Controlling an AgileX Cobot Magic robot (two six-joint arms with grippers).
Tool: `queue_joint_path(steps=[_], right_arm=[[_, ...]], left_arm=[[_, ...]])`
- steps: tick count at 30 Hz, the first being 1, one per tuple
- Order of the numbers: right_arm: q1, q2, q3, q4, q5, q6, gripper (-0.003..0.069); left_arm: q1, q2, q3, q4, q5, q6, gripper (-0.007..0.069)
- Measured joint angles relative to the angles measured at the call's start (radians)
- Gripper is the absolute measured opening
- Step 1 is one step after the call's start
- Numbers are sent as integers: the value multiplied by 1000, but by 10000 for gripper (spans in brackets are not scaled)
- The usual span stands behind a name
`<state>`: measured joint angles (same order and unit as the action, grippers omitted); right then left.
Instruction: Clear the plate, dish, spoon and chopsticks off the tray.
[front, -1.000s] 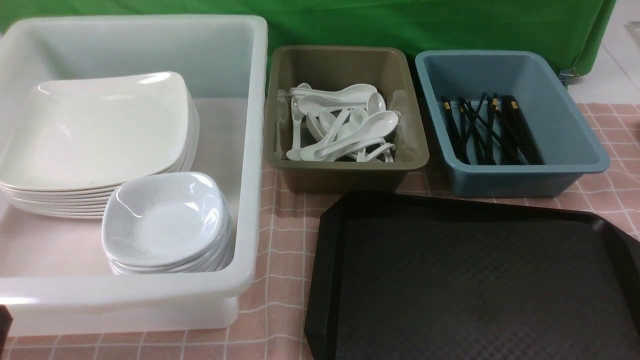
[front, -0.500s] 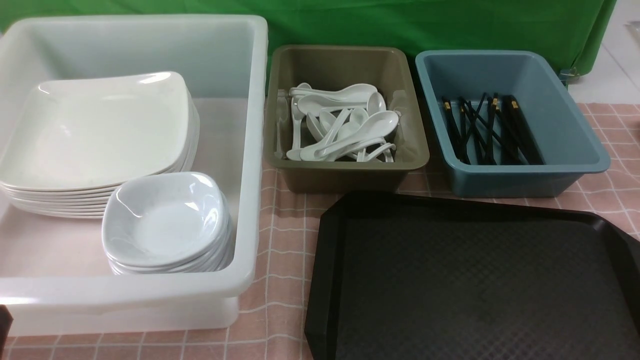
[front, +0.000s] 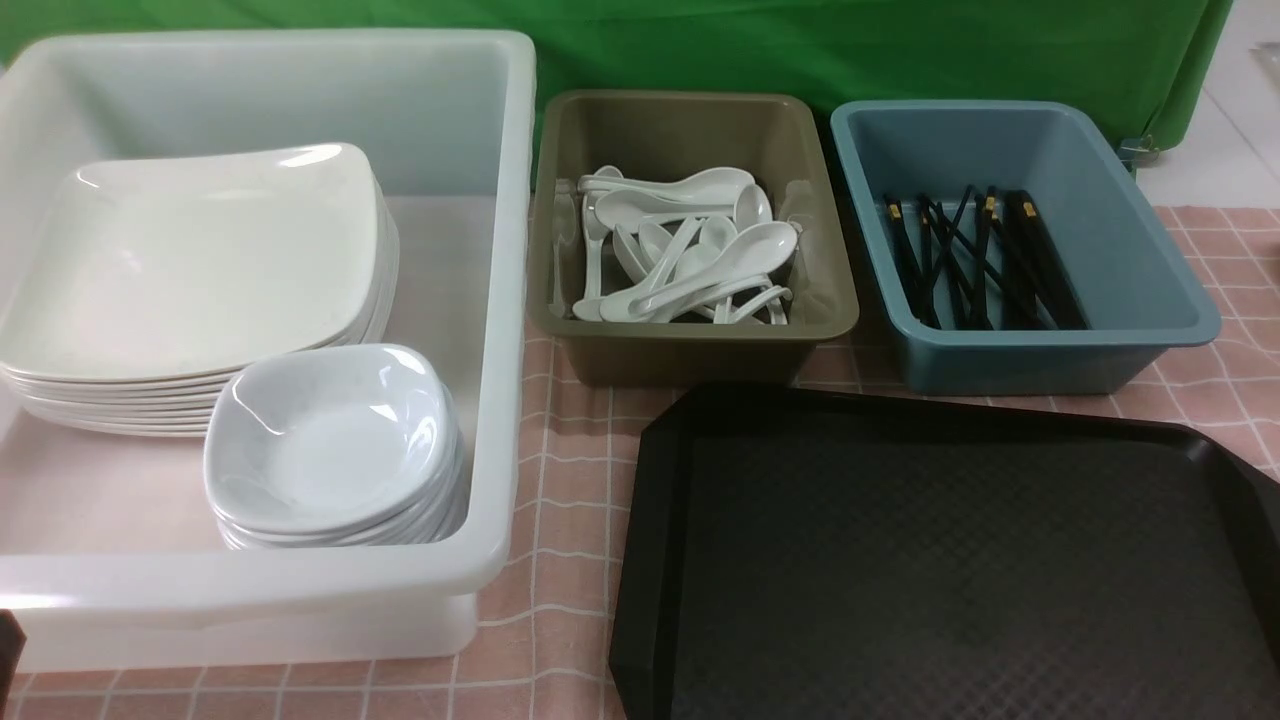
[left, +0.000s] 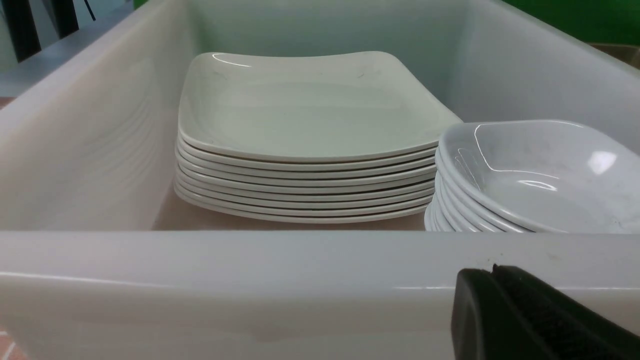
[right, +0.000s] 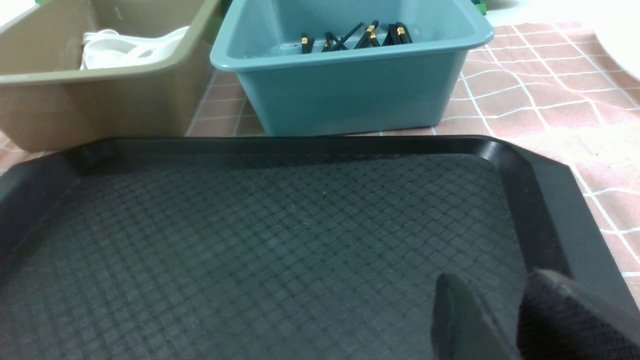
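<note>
Bright, even light; glare on white dishes (front: 330, 440).

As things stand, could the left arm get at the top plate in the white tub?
Probably yes. The top plate lies uncovered on its stack, and the white tub is open above. The left gripper sits outside the near wall, so it would go over that rim.

Clearance: tray (front: 950, 560) surface unobstructed, open from above.
From the tray centre: olive tub (front: 690, 345) at 11 o'clock and blue tub (front: 1010, 360) at 12, walls just behind the tray rim, narrow gap between them. White tub (front: 500, 400) at 9 o'clock, tall wall; a strip of cloth (front: 570, 470) between.
</note>
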<state>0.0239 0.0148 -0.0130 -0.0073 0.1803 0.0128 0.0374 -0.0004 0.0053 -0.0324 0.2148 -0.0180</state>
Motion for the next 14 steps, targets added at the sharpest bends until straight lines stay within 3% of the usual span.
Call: queue_joint_path(steps=[14], right_arm=[[0, 0, 0, 0, 0, 0, 239]], left_arm=[[0, 0, 0, 0, 0, 7, 0]])
